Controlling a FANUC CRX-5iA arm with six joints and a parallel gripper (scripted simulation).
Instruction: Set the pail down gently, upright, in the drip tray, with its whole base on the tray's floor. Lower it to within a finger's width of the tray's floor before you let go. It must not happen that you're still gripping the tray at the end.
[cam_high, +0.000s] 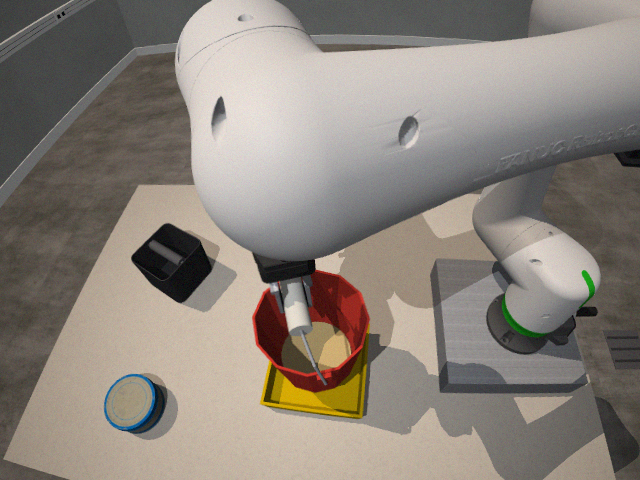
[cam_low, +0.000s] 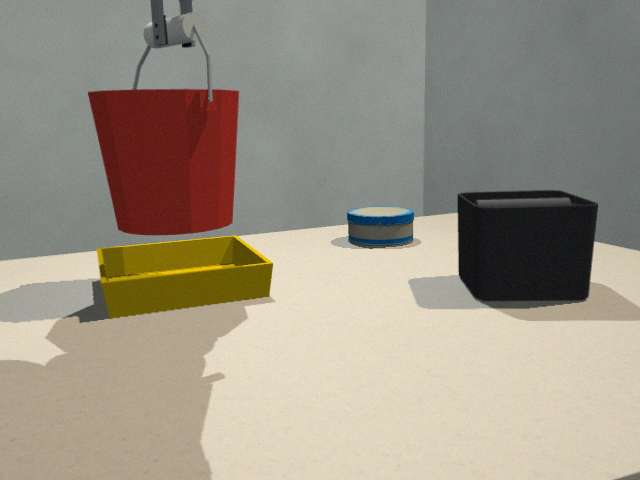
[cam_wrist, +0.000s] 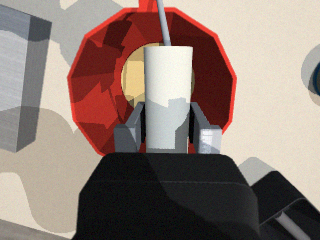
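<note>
The red pail (cam_high: 268, 330) (cam_low: 165, 160) (cam_wrist: 95, 107) hangs upright by its wire bail in the air, its base a little above the rim of the yellow drip tray (cam_high: 312, 409) (cam_low: 191, 289). My gripper (cam_high: 292, 299) (cam_low: 173, 33) (cam_wrist: 167, 114) is shut on the white grip of the pail's handle, one finger on each side. In the exterior view a gap shows between the pail's base and the tray's rim. The tray's floor is partly hidden behind the pail in the top view, and the tray does not show in the wrist view.
A black open box (cam_high: 180, 273) (cam_low: 532, 253) with a grey bar in it stands to one side. A round blue-rimmed tin (cam_high: 131, 403) (cam_low: 380, 227) stands on the table (cam_high: 217, 439) (cam_low: 413, 387). The grey base block (cam_high: 470, 330) (cam_wrist: 15, 75) of the arm is on the other side.
</note>
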